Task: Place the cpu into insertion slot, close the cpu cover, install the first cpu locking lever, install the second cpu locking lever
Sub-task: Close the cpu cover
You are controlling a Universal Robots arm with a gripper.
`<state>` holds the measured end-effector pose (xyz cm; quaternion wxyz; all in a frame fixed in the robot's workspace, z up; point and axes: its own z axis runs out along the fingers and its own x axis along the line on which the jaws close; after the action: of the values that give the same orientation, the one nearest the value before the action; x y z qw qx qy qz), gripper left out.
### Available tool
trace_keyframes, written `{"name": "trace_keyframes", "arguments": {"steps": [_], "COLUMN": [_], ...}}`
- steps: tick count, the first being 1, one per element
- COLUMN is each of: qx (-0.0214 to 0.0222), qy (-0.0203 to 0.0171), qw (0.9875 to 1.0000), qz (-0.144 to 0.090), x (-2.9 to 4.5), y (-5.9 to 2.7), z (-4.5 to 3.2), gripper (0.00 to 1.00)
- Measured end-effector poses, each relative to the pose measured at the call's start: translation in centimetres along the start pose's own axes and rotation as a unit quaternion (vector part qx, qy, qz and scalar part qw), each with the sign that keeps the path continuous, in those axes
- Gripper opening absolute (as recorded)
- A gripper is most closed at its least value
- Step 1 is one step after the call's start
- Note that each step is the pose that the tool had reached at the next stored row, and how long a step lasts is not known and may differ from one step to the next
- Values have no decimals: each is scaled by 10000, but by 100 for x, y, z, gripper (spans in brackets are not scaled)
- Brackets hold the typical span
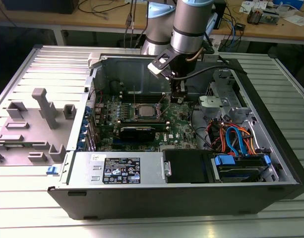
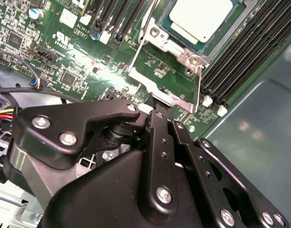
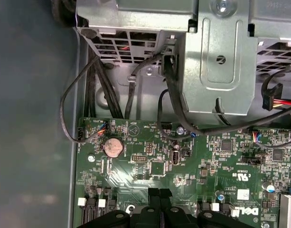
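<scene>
The cpu (image 2: 200, 16) sits in the insertion slot (image 2: 176, 47), silver top showing. My gripper (image 2: 158, 114), closed and gripping nothing, hangs just beside the slot's rim. I'd press slowly and squarely here, lest I skid onto the motherboard (image 2: 88, 61).

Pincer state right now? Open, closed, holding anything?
Pincer: closed, nothing visibly held, over the motherboard.

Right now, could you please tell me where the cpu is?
The cpu sits in the insertion slot on the green motherboard, flanked by black memory slots, to the exterior view's left of the gripper.
</scene>
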<state>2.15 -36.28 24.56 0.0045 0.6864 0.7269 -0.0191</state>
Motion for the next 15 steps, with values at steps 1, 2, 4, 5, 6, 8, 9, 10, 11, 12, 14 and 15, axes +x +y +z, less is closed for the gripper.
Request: {"name": "trace_keyframes", "arguments": {"steps": [1, 2, 4, 5, 6, 8, 9, 10, 11, 12, 14, 15], "qx": [5, 7, 7, 7, 7, 7, 7, 7, 7, 7, 7, 7], "qy": [2, 4, 8, 10, 10, 12, 12, 13, 12, 12, 12, 12], "qw": [10000, 10000, 10000, 10000, 10000, 10000, 10000, 10000, 10000, 10000, 10000, 10000], "qz": [0, -1, -1, -1, -1, -1, 0, -1, -1, 0, -2, -1], "x": [1, 1, 3, 4, 5, 8, 9, 10, 11, 12, 12, 12], "y": [-6, -22, -44, -64, -87, -148, -163, -187, -203, -212, -213, -215], "z": [-2, -5, -6, -6, -7, -7, -7, -5, -5, -5, -5, -5], "gripper": [11, 11, 11, 11, 11, 11, 11, 11, 11, 11, 11, 11]}}
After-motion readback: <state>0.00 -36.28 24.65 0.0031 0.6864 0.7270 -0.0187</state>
